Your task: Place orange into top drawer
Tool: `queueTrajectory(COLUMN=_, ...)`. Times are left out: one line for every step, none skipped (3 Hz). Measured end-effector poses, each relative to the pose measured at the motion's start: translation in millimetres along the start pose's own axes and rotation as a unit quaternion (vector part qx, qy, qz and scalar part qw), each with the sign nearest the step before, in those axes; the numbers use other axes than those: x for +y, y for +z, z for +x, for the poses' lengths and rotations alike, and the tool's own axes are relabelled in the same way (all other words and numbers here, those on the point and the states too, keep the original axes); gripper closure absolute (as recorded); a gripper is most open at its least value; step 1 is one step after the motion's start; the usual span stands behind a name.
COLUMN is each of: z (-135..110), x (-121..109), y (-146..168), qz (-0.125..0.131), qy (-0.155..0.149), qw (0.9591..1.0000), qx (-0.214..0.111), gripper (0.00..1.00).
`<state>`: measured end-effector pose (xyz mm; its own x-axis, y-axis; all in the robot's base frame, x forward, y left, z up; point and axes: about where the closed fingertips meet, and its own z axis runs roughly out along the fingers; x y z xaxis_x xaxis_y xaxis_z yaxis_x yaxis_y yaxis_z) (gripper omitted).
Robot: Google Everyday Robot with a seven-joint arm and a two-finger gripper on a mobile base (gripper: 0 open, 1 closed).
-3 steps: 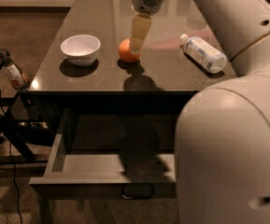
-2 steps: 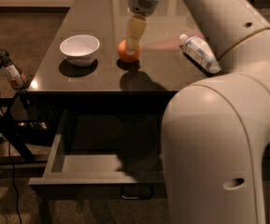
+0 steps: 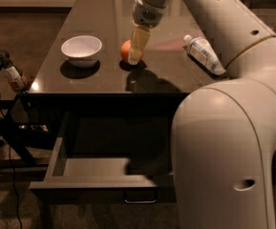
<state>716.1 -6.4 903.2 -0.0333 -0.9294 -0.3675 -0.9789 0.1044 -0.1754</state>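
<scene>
The orange (image 3: pixel 124 50) sits on the dark tabletop (image 3: pixel 99 75), near its middle and right of the white bowl. My gripper (image 3: pixel 135 56) hangs from the arm slanting down onto the orange's right side and covers part of it. The orange rests on the table. The top drawer (image 3: pixel 92 181) is pulled open below the table's front edge. Its inside looks dark and holds nothing I can see, and its loop handle (image 3: pixel 140 198) is at the front.
A white bowl (image 3: pixel 81 48) stands on the table's left part. A plastic bottle (image 3: pixel 203 53) lies on its side at the right. My arm's large white body (image 3: pixel 223 156) fills the right foreground and hides the drawer's right end. A dark stand with a small bottle (image 3: pixel 13 75) is at the left.
My gripper has come down and slightly left, closer against the orange. The arm's body has shifted a little to the left in the view. The orange has not moved.
</scene>
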Motion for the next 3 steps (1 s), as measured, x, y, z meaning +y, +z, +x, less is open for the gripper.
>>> queueTrajectory(z=12, x=12, y=16, qz=-0.019, qy=0.014, qw=0.9997, qx=-0.004, gripper=0.00)
queueTrajectory(z=21, x=22, y=28, qz=-0.033, qy=0.022, qw=0.9992, qx=-0.006, gripper=0.00)
queueTrajectory(z=21, x=22, y=30, qz=-0.034, qy=0.022, qw=0.9991, qx=-0.005, gripper=0.18)
